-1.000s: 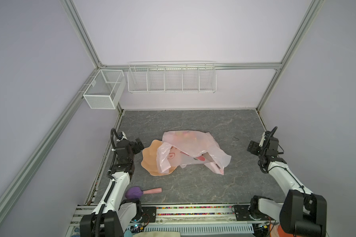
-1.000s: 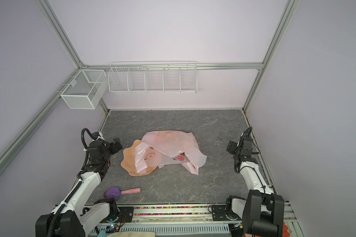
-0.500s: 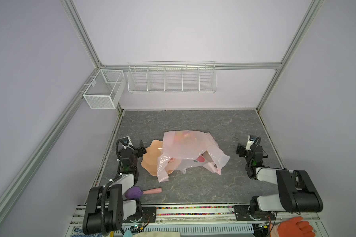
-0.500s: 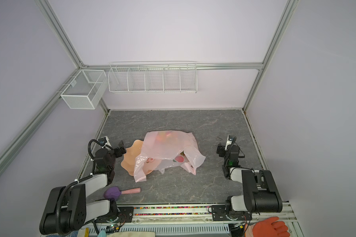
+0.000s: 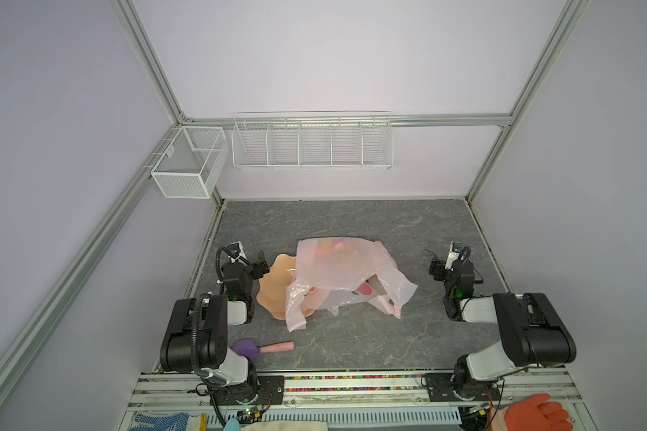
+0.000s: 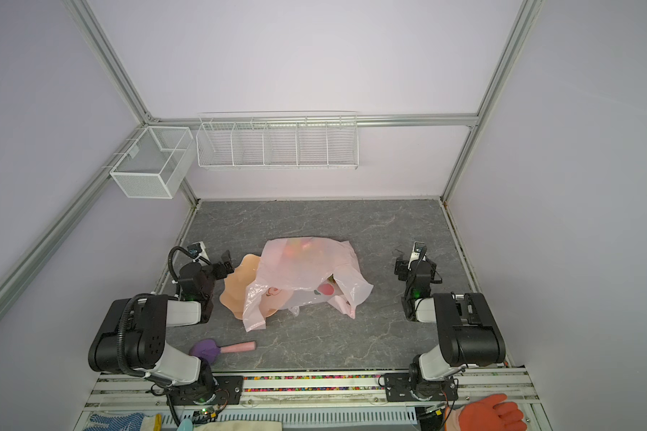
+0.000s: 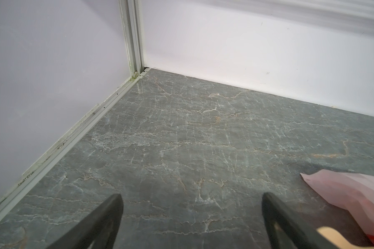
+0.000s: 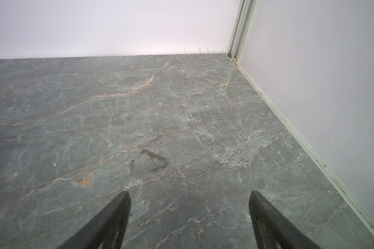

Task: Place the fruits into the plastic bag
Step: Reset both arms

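Left claw and right claw sit spread and empty, so nothing pins the slack plastic bag; a nudge could roll its fruits out.

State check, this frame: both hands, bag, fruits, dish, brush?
left hand: open, nothing held.
right hand: open, nothing held, apart from the bag.
plastic bag: crumpled, lying on the table.
fruits: coloured shapes showing through the bag's far end; count unclear.
dish: flat, partly under the bag.
brush: lying flat, ungripped.
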Controlling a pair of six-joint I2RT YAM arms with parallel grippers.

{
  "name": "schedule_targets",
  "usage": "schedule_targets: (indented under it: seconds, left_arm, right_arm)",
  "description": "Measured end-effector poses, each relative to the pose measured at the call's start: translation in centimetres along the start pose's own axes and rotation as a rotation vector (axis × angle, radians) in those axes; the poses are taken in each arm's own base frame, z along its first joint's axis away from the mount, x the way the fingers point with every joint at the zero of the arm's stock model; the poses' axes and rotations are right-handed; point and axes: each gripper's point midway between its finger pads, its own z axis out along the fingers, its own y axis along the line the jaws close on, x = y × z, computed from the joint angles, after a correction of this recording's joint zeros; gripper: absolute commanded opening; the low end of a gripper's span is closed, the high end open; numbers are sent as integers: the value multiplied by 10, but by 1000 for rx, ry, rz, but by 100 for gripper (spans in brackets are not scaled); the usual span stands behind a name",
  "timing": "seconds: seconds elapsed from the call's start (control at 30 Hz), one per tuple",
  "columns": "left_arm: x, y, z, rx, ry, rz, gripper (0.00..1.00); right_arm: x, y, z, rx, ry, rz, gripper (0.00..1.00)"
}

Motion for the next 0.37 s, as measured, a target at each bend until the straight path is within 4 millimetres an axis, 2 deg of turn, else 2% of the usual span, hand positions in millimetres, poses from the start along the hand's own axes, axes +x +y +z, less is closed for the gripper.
schedule_targets:
  seconds: [0.37]
  left_arm:
    - [-2,0,0,1,-9,0,100]
  right_arm:
    - [0,-2,0,14,-1,0,88]
